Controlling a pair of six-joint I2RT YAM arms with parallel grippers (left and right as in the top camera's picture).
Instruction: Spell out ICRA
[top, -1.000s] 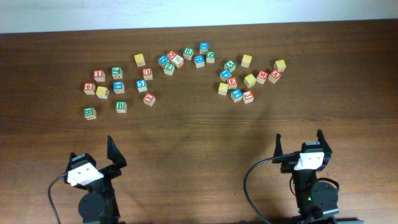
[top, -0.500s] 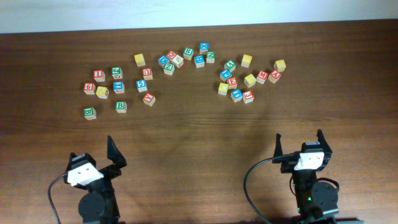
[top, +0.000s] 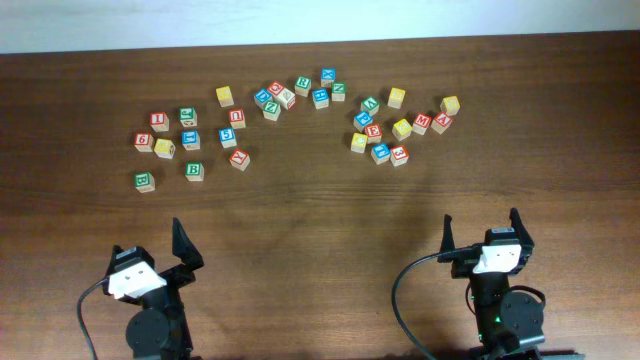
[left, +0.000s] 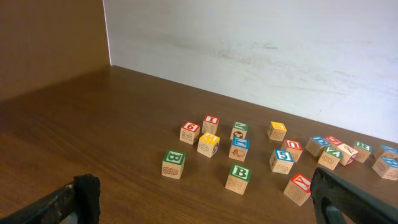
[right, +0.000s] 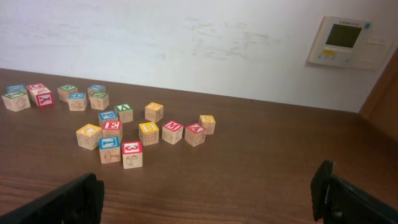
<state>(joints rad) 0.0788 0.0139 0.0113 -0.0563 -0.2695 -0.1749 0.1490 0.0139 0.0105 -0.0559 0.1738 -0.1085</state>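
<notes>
Small wooden cubes lie scattered across the far half of the table. The red-lettered I cube (top: 159, 121) (left: 211, 122) is in the left cluster. Near the back middle sits the green R cube (top: 302, 85) (right: 67, 91). The red A cube (top: 441, 123) (right: 195, 132) is at the right. Several yellow-faced cubes, such as one (top: 164, 148) (left: 209, 143), are about; which is the C I cannot tell. My left gripper (top: 150, 243) (left: 208, 205) and right gripper (top: 482, 228) (right: 208, 199) rest open near the front edge, well short of the cubes and holding nothing.
Other cubes include two green B cubes (top: 144, 181) (top: 194, 171), a red Y cube (top: 239, 158), a red M cube (top: 421, 122) and a red 3 cube (top: 399, 154). A bare strip of dark wooden table (top: 320, 210) separates the grippers from the cubes. A white wall runs behind.
</notes>
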